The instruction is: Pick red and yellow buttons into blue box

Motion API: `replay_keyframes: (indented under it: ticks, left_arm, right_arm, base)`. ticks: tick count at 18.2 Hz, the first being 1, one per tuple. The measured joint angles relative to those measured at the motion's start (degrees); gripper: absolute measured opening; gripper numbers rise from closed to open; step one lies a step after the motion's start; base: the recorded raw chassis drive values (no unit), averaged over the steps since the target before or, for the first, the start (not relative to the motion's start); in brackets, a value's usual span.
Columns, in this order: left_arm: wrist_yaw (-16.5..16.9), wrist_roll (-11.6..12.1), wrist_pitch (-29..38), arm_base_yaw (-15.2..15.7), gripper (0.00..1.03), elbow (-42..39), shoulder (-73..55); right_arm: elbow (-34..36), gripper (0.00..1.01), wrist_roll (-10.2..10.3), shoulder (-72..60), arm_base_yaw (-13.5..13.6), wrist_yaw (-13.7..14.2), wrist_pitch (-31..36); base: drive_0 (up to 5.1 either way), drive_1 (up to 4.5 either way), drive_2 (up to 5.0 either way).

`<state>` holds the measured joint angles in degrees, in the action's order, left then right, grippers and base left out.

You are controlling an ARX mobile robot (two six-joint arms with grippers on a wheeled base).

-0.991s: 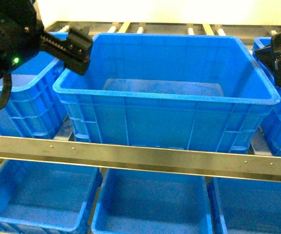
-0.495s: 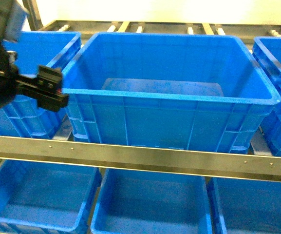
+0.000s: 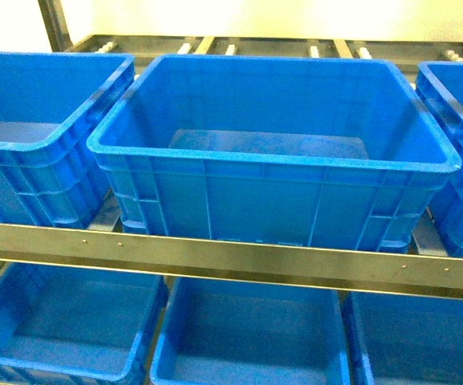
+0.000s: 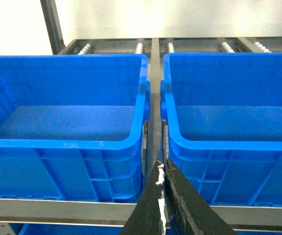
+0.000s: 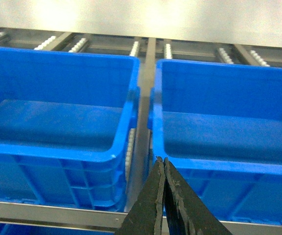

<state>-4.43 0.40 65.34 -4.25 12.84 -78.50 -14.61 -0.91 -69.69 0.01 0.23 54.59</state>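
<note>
A metal shelf [image 3: 231,258] carries a row of crates. The blue box [image 3: 273,160] sits in the middle, beyond and to the right of the left tool [image 4: 162,172], beyond and to the left of the right tool [image 5: 162,166]. Both tools are pressed together, holding nothing. No buttons are visible anywhere.
</note>
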Motion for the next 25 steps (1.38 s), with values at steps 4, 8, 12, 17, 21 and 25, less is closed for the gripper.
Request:
replay_keyframes:
  ticks: [4,8,12,17,21,25]
  left_arm:
    - [3.9,-0.2,-5.9,4.6,0.02,-6.1,11.3]
    - [4.4,-0.2,-13.6,4.2,0.02,-9.7,22.4]
    - [4.4,-0.2,-21.7,4.2,0.02,-11.5,32.7]
    - [4.4,-0.2,-30.7,4.2,0.02,-12.0,42.9]
    - [4.4,-0.2,-38.4,4.2,0.02,-12.0,51.3]
    - [4.4,-0.2,-45.6,4.2,0.02,-12.0,58.9]
  right_arm:
    - [6.4,0.02,0.1,9.7,0.0,-0.2,-3.5]
    - [11.5,0.02,0.1,15.4,0.0,-0.2,-4.1]
    - [13.3,0.02,0.1,25.7,0.0,-0.2,-12.0]
    - [13.9,0.02,0.1,35.5,0.0,-0.2,-21.1]
    - [13.9,0.02,0.1,43.5,0.0,-0.2,-28.6]
    - [13.9,0.02,0.1,50.9,0.0,-0.2,-35.8]
  base:
    - [0.0,0.00,0.0]
    - [0.0,0.00,0.0]
    - [0.0,0.00,0.0]
    - [0.0,0.00,0.0]
    - [0.0,0.00,0.0]
    - [0.0,0.00,0.0]
